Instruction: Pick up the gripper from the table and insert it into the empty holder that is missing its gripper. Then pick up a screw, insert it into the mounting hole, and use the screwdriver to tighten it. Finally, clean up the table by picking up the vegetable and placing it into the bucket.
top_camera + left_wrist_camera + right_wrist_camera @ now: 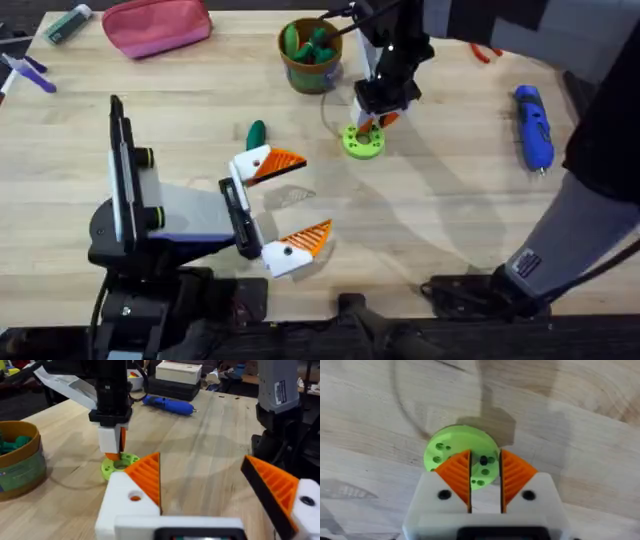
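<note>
My right gripper point(372, 122) points straight down over a bright green ring with holes point(450, 447), its orange tips a narrow gap apart with nothing held. A small dark spot shows on the ring between the tips; I cannot tell if it is a hole or a screw. My left gripper point(297, 198) rests low, open wide, both white mounts bearing orange tips. The dark green vegetable point(256, 132) lies on the table just beyond it. The bucket point(310, 58) stands at the back with green pieces inside. The blue screwdriver point(533, 125) lies at the right. The loose gripper is already in the holder on my left gripper.
A pink pouch point(155, 25) and pens lie at the back left. Red-handled pliers point(485, 50) lie at the back right. The left wrist view shows the right gripper point(114, 447) on the ring point(119, 466), the bucket point(20, 460) and the screwdriver point(167, 405).
</note>
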Controlling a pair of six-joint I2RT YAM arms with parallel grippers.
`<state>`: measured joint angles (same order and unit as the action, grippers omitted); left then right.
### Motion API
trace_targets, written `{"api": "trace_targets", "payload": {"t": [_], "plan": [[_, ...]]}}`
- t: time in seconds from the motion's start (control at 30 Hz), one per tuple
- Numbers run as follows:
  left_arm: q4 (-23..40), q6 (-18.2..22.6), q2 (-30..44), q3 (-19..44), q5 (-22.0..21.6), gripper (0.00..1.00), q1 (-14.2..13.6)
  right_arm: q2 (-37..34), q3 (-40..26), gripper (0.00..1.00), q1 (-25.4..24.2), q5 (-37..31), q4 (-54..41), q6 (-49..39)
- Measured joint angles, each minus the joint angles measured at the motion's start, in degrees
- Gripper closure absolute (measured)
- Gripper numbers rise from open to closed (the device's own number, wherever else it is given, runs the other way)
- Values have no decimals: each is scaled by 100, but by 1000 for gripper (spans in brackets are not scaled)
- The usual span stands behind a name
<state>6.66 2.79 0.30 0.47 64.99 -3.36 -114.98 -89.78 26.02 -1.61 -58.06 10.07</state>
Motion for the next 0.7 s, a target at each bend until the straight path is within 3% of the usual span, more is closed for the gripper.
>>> {"api": "trace_targets", "payload": {"t": [0.47,0.7], "plan": [[0,1,1,0,-1,15,0,0,0,868,-7,-50,8,-1],[0,1,0,0,-1,15,0,0,0,847,-4,-48,2,0]]}}
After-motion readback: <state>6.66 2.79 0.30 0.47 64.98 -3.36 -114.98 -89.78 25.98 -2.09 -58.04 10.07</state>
